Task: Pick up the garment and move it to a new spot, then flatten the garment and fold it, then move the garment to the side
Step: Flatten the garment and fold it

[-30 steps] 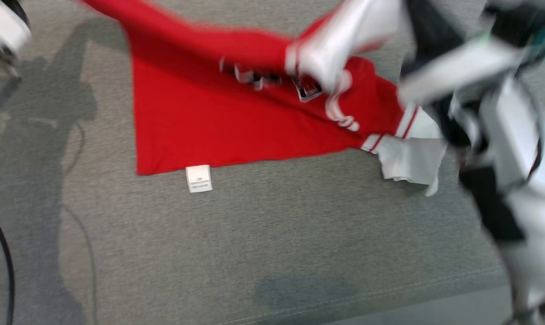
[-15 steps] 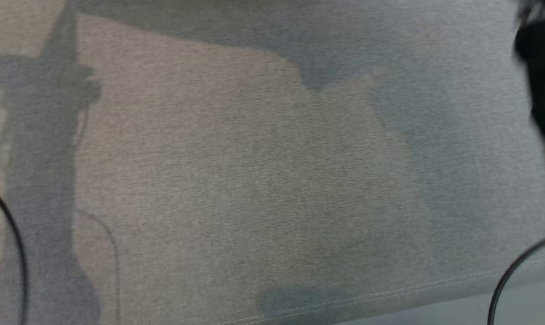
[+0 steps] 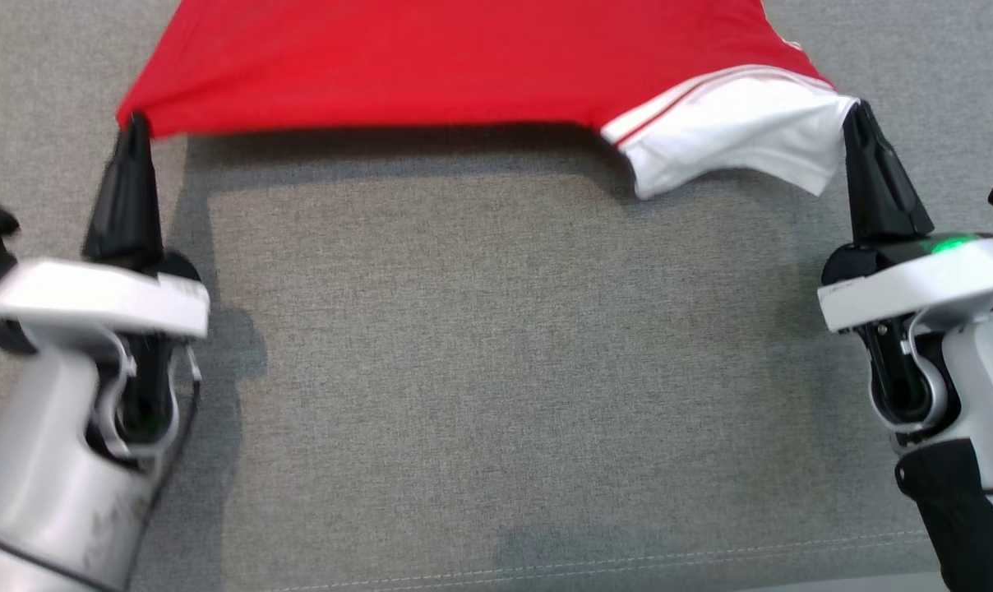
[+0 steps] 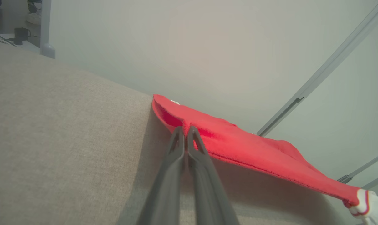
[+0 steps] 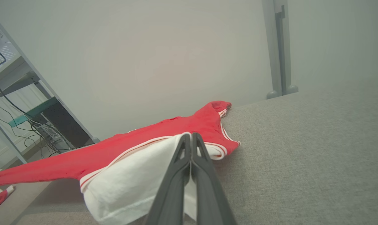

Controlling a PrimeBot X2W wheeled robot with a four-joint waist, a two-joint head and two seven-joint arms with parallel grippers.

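Across the top of the head view, the red knit garment with a white, red-striped sleeve is now pulled out wide between two grips. Its near edge is lifted off the grey fabric-covered surface and a band of shadow runs beneath it. In the wrist views its far part lies on that surface, near the far edge.

At the upper left of the frame, the left claw is clamped fully shut on a red corner; the left wrist view shows cloth pinched between its tips. At the upper right, the right claw is likewise closed tight, on the edge of the white sleeve, which sags a little beside it.

With both corners held and the cloth taut, the pick-up looks done. The likely next step is to lay the garment down flat for folding.

A second ago the garment lay partly spread and rumpled in the middle of the frame, with a small white label at its hem and a pale arm blurred above it. Half a second ago the head view held bare grey fabric. Only the cloth and the arms have shifted; the camera has stayed put.
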